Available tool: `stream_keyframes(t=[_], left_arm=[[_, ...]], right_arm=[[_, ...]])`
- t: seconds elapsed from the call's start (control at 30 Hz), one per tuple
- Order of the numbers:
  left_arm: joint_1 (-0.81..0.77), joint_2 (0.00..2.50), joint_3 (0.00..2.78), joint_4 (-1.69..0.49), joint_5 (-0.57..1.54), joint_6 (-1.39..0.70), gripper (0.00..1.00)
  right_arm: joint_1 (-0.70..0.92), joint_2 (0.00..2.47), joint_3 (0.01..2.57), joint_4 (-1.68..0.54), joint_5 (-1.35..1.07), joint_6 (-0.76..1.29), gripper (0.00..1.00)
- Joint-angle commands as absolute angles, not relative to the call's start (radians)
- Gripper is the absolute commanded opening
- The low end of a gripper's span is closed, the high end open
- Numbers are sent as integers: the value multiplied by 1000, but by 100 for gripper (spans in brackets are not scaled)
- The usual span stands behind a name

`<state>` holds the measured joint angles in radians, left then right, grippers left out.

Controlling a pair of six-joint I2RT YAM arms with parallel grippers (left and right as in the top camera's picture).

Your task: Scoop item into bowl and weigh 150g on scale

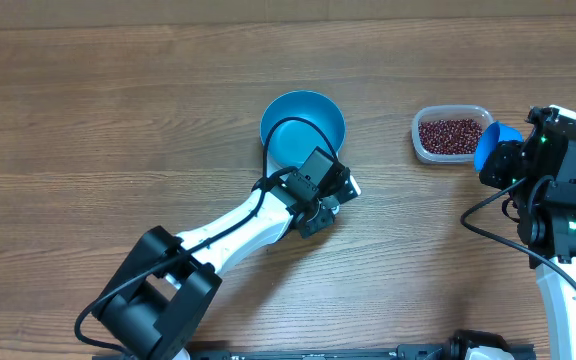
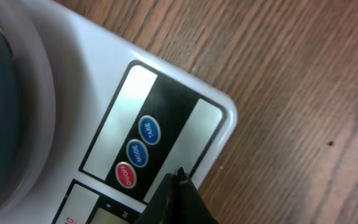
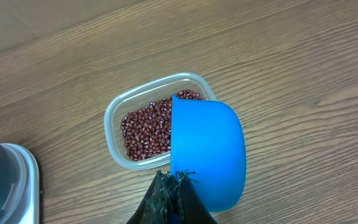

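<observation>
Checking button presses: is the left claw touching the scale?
Cannot tell. In the left wrist view the shut left claw lies over the scale beside its buttons, but neither contact nor a gap shows plainly.

Table [image 1: 118, 120]: I see brown wood with the grain running left to right. It fills the background of all three views.
Tub [image 1: 418, 136]: I see clear plastic, rounded-rectangular and open-topped, sitting flat on the table at the far right.
Scoop [image 1: 496, 143]: I see a small, bright blue one, tipped on its side and raised off the table. From overhead it overlaps the tub's right end.
</observation>
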<state>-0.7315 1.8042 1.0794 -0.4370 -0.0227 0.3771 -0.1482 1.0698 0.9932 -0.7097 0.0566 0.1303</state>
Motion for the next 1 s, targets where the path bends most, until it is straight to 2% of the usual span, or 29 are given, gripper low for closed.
stream_keyframes(t=[0.0,0.37,0.97], left_arm=[[-733,1820,1068,-429,-60,377,4],[-731,1822,1068,-380,-108,283,4],[-731,1844,1068,-355,-131,262,4]], right_arm=[[-146,1069,1029,-706,70,126,4],[-146,1069,1029,-706,70,126,4],[-146,1069,1029,-706,66,126,4]])
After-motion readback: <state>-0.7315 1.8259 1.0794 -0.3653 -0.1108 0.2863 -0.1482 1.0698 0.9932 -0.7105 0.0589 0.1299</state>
